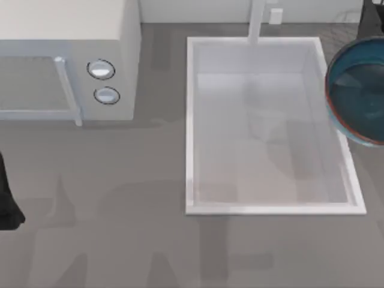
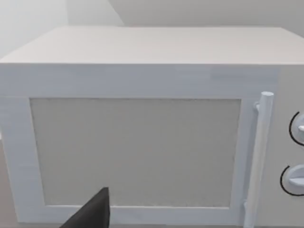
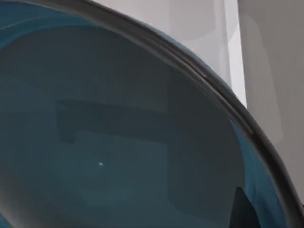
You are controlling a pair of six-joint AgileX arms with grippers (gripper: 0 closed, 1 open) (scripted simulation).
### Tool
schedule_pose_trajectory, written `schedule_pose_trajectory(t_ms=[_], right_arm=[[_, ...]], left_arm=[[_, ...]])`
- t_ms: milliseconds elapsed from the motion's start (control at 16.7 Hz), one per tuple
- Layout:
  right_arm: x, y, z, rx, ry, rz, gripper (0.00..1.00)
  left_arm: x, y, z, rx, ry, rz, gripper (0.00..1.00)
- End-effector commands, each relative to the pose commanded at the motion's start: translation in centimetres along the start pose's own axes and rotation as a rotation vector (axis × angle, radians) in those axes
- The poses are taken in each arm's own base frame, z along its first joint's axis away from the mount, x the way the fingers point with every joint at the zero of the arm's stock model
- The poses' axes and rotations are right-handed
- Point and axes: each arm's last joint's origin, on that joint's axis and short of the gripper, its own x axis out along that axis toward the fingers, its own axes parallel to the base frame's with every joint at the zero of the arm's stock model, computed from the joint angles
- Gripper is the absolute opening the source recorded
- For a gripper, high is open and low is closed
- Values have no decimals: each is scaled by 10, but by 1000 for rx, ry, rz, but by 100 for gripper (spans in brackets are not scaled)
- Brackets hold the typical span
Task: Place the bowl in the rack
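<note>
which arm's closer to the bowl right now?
Right. Its wrist camera looks straight into the bowl at the sink's right edge. The left arm sits at the table's far left, facing the microwave.

We see the glossy deep blue bowl (image 1: pixel 359 91) with its thin reddish-brown rim at the right edge, overlapping the sink's right wall.

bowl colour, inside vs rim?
Deep glossy blue inside, thin reddish-brown rim; the bowl shows best in the top view, at the sink's right edge.
</note>
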Motion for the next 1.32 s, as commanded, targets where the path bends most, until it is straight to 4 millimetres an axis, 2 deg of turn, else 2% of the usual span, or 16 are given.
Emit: schedule_pose_trajectory(t_ms=[300,480,660,960,1320], right_arm=[[-57,-55,17,-18,-562,122,0],[-94,-85,12,-105,-899,82,0],[-117,-106,-3,-200,-1113,4,0],[-126,-121,-18,-285,-1229,-65,0],[-124,-122,-14,-283,-1226,-61,0]], left_arm=[[0,0,0,0,0,0,100],[0,0,0,0,0,0,100],[0,0,0,0,0,0,100],[0,0,0,0,0,0,100],[0,0,0,0,0,0,100]])
